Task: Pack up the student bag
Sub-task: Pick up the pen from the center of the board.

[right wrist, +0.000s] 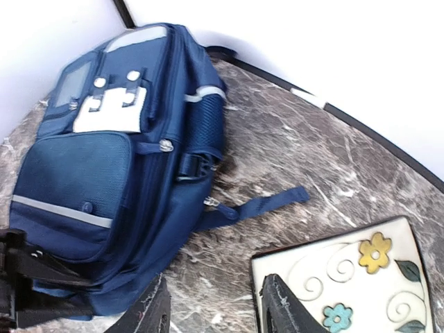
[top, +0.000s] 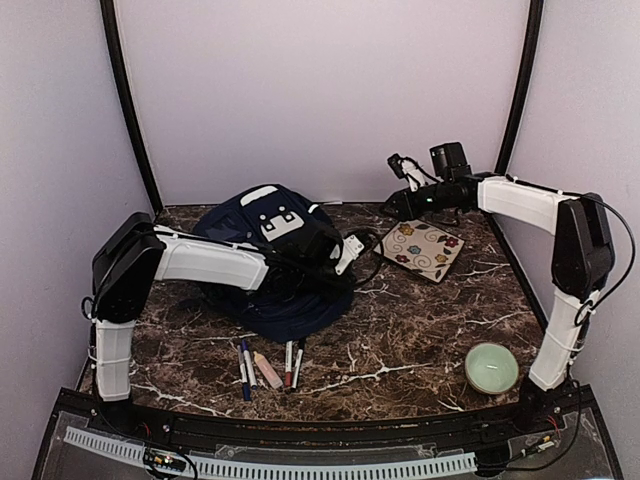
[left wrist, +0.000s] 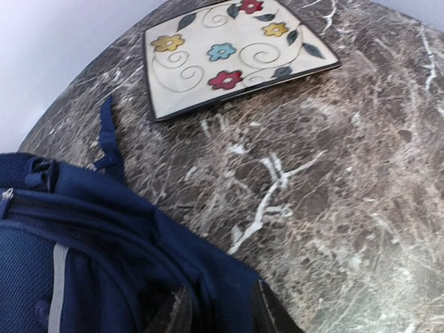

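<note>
Both grippers had their fingers apart. The left gripper (top: 346, 254) hung low over the right side of the student bag (top: 235, 220). Its jaws were parted, with a fold of the navy fabric lying between and under them; whether they touched the cloth could not be told. The right gripper (right wrist: 211, 309) hovered above the table (top: 420, 330) near its back edge, jaws parted on nothing, with bare marble showing in the gap. The student bag lay flat toward the back left of the table, white patch facing up. A loose blue strap (right wrist: 267, 202) trailed from it onto the marble toward a square flowered plate (top: 425, 248). That plate sat flat near the back right corner, apart from the bag. A short row of pens (top: 270, 366) lay just in front of the bag, toward the front edge. A pale green bowl (top: 492, 367) sat near the front right corner, well apart from the rest.
</note>
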You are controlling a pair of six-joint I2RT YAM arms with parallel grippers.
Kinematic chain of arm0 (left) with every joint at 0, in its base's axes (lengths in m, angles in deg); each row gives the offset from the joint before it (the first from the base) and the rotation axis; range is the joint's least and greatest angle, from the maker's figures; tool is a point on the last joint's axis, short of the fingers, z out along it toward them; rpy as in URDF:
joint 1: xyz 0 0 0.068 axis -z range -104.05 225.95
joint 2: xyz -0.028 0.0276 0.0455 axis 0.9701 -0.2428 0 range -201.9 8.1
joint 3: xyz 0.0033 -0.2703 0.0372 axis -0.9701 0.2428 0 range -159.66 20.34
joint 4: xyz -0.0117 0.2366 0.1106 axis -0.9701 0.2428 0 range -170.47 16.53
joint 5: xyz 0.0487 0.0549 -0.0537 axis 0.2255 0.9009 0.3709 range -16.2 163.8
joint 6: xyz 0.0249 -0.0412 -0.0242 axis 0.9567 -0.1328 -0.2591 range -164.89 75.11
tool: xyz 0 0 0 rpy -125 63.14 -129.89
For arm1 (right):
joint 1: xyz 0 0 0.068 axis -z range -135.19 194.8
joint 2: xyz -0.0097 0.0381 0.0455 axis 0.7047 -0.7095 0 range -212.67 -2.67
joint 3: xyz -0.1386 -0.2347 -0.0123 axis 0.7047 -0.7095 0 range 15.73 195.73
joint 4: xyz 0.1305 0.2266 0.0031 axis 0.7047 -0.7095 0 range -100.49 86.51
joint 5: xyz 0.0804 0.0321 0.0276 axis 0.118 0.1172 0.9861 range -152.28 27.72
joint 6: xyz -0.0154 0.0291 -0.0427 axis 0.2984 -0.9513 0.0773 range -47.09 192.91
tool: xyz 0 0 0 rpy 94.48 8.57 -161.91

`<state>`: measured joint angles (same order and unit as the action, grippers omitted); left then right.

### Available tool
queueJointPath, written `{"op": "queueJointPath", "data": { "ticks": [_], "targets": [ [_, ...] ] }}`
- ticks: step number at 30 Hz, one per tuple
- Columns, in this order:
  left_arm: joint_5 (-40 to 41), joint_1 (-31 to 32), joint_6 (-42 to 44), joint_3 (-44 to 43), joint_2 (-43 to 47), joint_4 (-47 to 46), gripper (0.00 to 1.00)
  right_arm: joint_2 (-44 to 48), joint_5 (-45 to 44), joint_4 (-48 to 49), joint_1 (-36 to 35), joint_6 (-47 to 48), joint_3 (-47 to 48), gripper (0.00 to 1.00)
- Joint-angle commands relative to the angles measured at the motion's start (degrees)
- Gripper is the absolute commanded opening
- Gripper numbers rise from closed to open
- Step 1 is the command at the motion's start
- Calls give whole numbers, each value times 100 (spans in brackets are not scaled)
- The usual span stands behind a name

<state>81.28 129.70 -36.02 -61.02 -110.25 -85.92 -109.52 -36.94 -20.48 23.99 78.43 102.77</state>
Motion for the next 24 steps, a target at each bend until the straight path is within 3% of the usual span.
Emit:
{"op": "queueJointPath", "data": {
  "ticks": [1,9,12,14,17,20,24],
  "targets": [
    [-707,147,-136,-222,461,505,38,182,502,263,40,-52,-205,46],
    [579,161,111,1901,2539,-363,55,318,610,-50,56,116,165,47],
    [1693,161,-278,2417,3065,-204,87,550,1108,-266,50,438,180,49],
    [2263,144,-461,2655,3373,84,98,749,1616,-405,23,664,96,51],
    [2293,78,-575,2765,3614,741,99,884,1927,-785,-143,1206,9,49],
    [2029,-98,-900,2764,3796,1317,89,895,2025,-1308,-483,1933,-79,43],
    [971,-781,-1821,2881,4113,1654,80,724,1702,-2139,-1270,3055,-172,35]
  ]
}}
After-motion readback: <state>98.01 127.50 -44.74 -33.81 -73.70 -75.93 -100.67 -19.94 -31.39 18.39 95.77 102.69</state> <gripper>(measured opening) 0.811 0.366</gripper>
